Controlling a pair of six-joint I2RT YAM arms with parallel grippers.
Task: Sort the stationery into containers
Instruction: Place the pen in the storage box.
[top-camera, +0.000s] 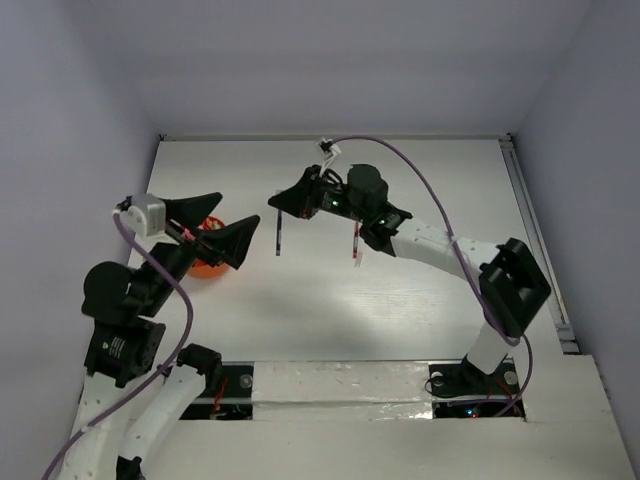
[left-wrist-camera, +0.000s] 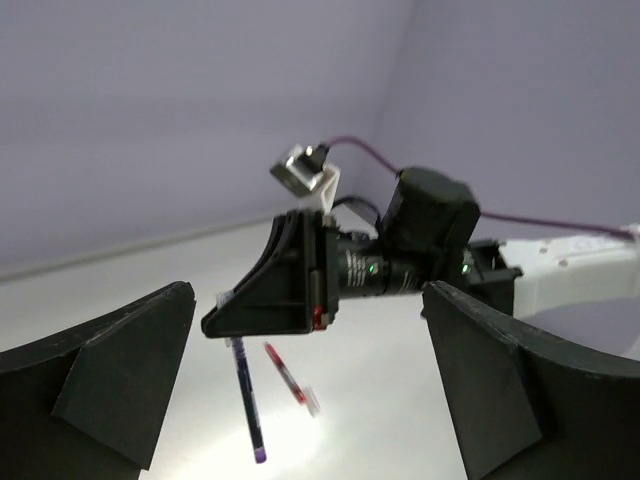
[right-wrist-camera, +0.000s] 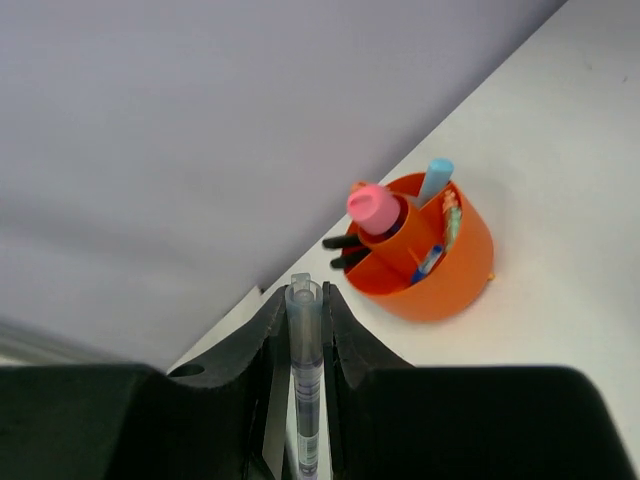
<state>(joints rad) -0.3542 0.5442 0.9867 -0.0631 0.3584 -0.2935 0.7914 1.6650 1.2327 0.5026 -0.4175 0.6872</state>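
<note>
My left gripper (top-camera: 238, 208) stands open with nothing between its fingers, right above the round orange pot (top-camera: 207, 267), which it partly hides. The right wrist view shows the pot (right-wrist-camera: 450, 285) holding a pink-capped tube (right-wrist-camera: 373, 207), a pale blue cap (right-wrist-camera: 437, 175) and dark pens. My right gripper (top-camera: 280, 203) is shut on a slim blue pen (top-camera: 278, 235) that hangs down from its fingers above the table's middle. That pen (right-wrist-camera: 303, 380) has a clear cap between the pads. A red pen (top-camera: 356, 243) lies beside the right arm; it (left-wrist-camera: 285, 372) shows near the blue pen (left-wrist-camera: 248, 400).
Pale walls close in the white table (top-camera: 330, 310) at the back and both sides. A rail (top-camera: 540, 250) runs along the right edge. Purple cables (top-camera: 420, 175) loop over both arms. The arm bases sit at a taped strip (top-camera: 340, 385) at the near edge.
</note>
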